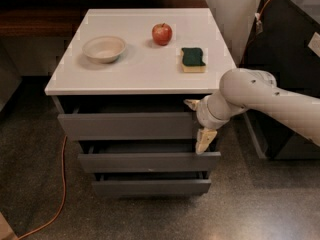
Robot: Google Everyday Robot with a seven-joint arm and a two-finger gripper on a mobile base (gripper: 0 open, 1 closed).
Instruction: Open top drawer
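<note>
You've a cream gripper (198, 123) at the right end of the grey top drawer (127, 126); red apple (162, 34), green-yellow sponge (193, 59), white cabinet top (145, 71)

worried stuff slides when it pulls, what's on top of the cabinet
On the white top: a bowl, an apple and a green sponge, all apart. Below, the top drawer is slightly out; the white top covers its inside. The gripper is at the drawer's right end.

The arm (270, 96) is showing a smooth off-white shell, with a fat rounded joint narrowing into a ringed, greyer wrist. The gripper (196, 126), sitting at the right end of the top drawer (125, 126), is wearing two stubby tan fingers (205, 140), spread apart, the lower one looking wedge-shaped.
</note>
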